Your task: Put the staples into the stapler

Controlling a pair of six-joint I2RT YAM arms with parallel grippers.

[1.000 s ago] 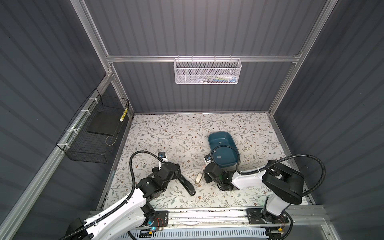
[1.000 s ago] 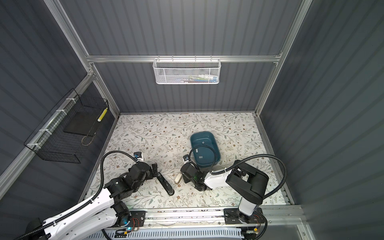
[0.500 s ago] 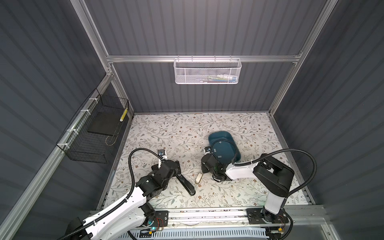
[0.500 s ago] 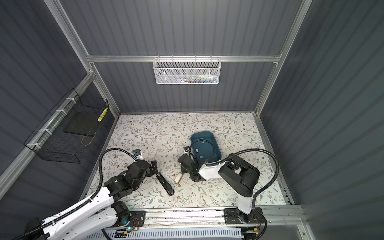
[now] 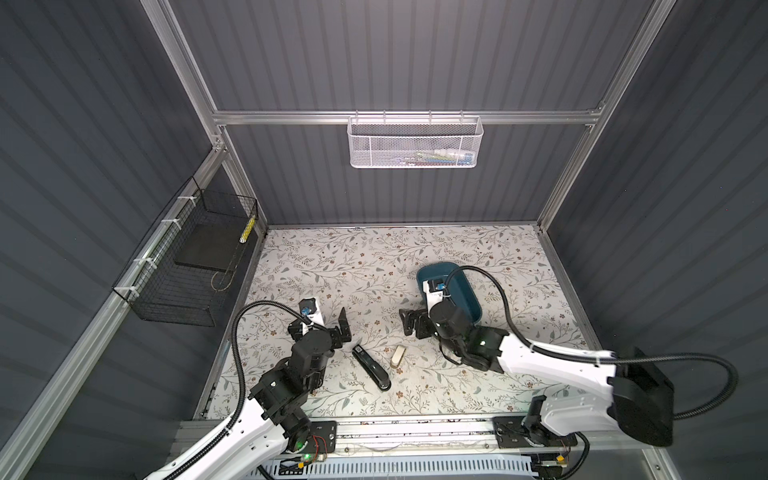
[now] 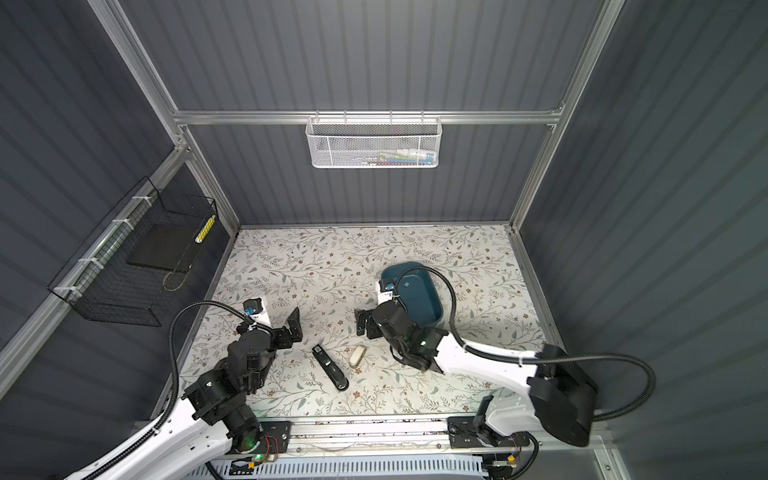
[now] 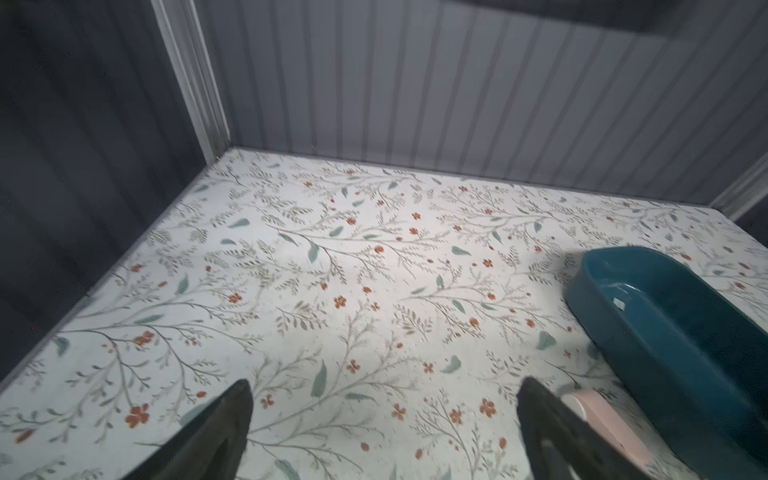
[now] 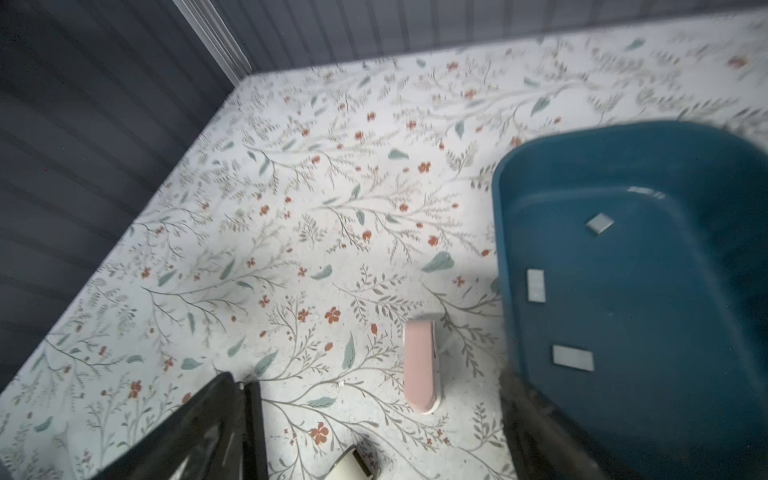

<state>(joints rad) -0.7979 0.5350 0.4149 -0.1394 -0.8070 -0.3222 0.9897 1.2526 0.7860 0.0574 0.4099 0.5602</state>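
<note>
Three silver-grey strips of staples (image 8: 535, 285) (image 8: 599, 224) (image 8: 572, 357) lie in the teal tray (image 8: 505, 249); one strip (image 6: 405, 284) shows in a top view. A black stapler (image 5: 371, 369) (image 6: 330, 369) lies near the front, between the arms. A pink stapler (image 8: 420, 365) (image 7: 602, 424) lies beside the tray and is hidden in both top views. My right gripper (image 8: 374, 386) (image 5: 419, 324) stands open and empty at the tray's near end. My left gripper (image 7: 384, 384) (image 5: 320, 326) is open over bare floor, left of the black stapler.
A cream-coloured object (image 5: 397, 356) (image 8: 349, 467) lies just right of the black stapler. The tray (image 5: 473, 299) sits right of centre. A white mesh basket (image 5: 415, 143) hangs on the back wall, a black wire basket (image 5: 195, 266) on the left wall.
My right gripper has opened wide and moved from beside the cream object back towards the tray's near end. The left gripper stayed open and shifted slightly backward.
</note>
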